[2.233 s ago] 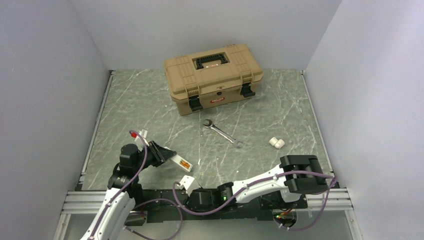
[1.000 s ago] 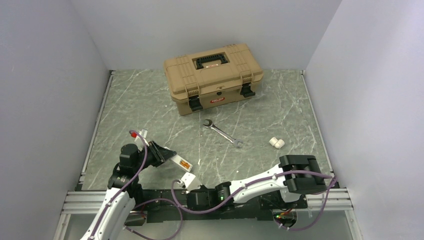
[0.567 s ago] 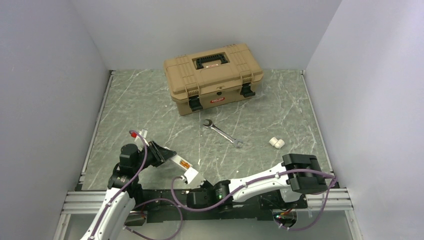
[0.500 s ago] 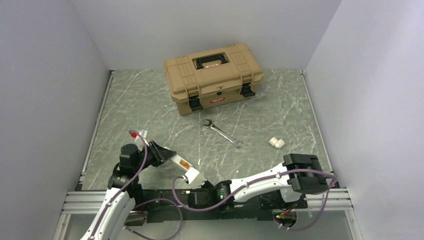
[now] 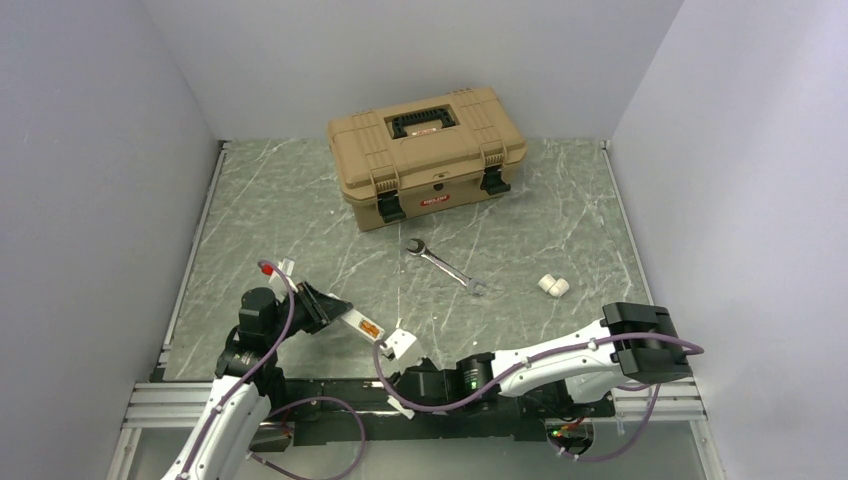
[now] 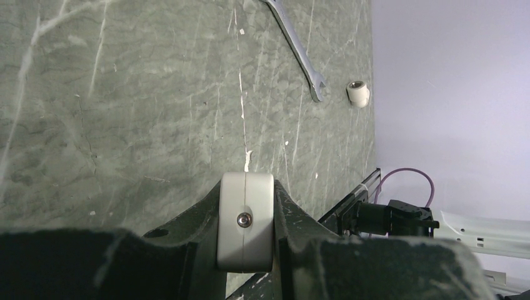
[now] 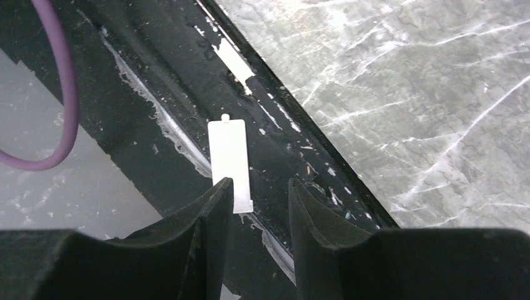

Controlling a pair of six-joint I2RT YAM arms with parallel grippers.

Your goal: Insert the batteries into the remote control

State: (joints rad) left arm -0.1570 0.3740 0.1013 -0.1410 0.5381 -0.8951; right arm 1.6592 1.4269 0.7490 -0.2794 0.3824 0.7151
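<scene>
The remote control [image 5: 356,322], a slim white bar with its orange-brown recess facing up, is held low over the near left of the table. My left gripper [image 5: 325,312] is shut on it. In the left wrist view its white end [image 6: 245,228] sits clamped between the fingers. Two small white fittings [image 5: 553,286] lie side by side on the table to the right, and one shows in the left wrist view [image 6: 358,94]. My right gripper [image 7: 259,187] hangs open over the black front rail with nothing between its fingers. A thin white cover plate [image 7: 229,164] lies flat on the rail by its left finger.
A steel wrench [image 5: 445,265] lies mid-table, also seen as the wrench [image 6: 300,47] from the left wrist. A closed tan toolbox [image 5: 425,150] stands at the back. The black rail [image 7: 187,75] runs along the table's near edge, with a purple cable [image 7: 59,94] looping beside it.
The right gripper has partly closed and its arm has swung to the right along the front rail. The left arm and the remote have not moved.
</scene>
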